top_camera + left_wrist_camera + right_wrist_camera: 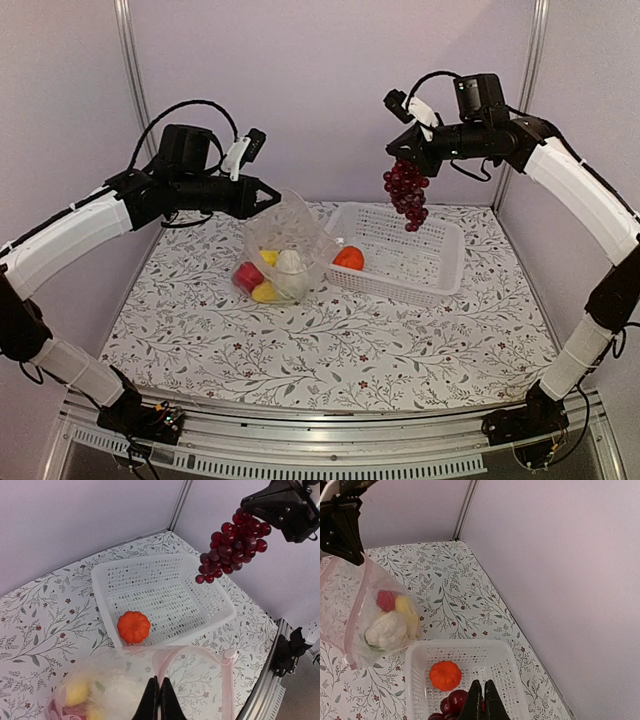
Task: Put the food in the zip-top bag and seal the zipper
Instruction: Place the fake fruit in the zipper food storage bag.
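Right gripper (412, 158): fingers pressed onto the top of the dark purple plastic grape bunch (406, 193), which hangs free below them, high over the far part of the white lattice plastic basket (440, 290). Left gripper (268, 197): fingers pinched together on the upper rim of the clear crinkly zip-top plastic bag (285, 240), holding it up with its bottom on the floral-printed table (330, 350), just left of the basket. Inside the bag we see the white cauliflower piece (291, 268), a red piece (247, 275) and yellow pieces (266, 292). The pinkish press-seal zipper strip (200, 650) bows out in a loop in the left wrist view, so we read the mouth as open, facing up and toward the basket. A round orange ribbed toy fruit (349, 258) lies in the basket's near-left corner, not yet bagged. Step in hand, as we judge it: carry the grapes left to the bag. To do it well we would bring the bunch above the loop of the strip, lower it until the lowest grapes are past the rim, then release. The dangling bunch may swing and catch the limp far lip, so we would go slowly and come in from the open side, away from the left fingers. The left pinch should hold firm so the mouth does not fold.
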Controlling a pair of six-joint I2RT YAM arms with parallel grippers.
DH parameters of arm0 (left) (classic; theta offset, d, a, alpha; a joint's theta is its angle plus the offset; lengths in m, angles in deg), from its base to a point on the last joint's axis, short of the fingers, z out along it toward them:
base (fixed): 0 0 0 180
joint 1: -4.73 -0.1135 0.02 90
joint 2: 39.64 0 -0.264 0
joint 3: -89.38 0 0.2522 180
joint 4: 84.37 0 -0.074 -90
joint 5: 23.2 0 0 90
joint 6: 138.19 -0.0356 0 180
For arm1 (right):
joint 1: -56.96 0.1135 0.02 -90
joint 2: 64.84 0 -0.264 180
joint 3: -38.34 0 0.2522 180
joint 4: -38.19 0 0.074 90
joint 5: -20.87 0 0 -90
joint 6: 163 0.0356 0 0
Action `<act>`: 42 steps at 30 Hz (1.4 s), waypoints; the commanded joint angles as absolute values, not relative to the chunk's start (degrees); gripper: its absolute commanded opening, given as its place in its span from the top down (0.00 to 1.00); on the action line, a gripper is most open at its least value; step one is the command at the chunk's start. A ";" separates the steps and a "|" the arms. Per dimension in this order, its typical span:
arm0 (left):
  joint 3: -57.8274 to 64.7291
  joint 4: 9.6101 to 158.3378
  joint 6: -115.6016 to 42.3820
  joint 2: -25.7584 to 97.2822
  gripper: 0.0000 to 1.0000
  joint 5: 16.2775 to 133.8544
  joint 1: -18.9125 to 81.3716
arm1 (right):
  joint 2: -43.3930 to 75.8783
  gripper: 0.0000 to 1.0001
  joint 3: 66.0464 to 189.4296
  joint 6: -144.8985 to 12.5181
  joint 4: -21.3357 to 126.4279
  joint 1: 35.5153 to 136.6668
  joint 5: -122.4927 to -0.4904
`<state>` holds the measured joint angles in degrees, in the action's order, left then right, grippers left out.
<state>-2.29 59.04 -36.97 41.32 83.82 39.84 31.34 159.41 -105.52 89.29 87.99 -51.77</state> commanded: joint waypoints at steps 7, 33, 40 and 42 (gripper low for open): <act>-5.61 58.65 -24.40 42.87 1.00 81.56 43.28 | 22.54 1.00 163.08 -97.04 83.24 89.56 -28.36; -2.17 70.66 -11.18 43.01 1.00 83.05 45.87 | 41.00 1.00 180.00 -88.42 78.78 100.02 -20.29; -0.71 70.78 -11.49 39.79 1.00 81.94 45.07 | 41.43 1.00 169.98 -91.67 77.03 100.07 -22.30; -0.30 70.77 -11.59 39.16 1.00 81.93 44.62 | 40.47 1.00 165.89 -92.38 75.49 100.12 -22.91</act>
<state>-1.07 67.91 -11.50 41.87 82.47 45.26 41.46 171.56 -90.28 77.97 99.97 -21.12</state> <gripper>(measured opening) 0.006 0.007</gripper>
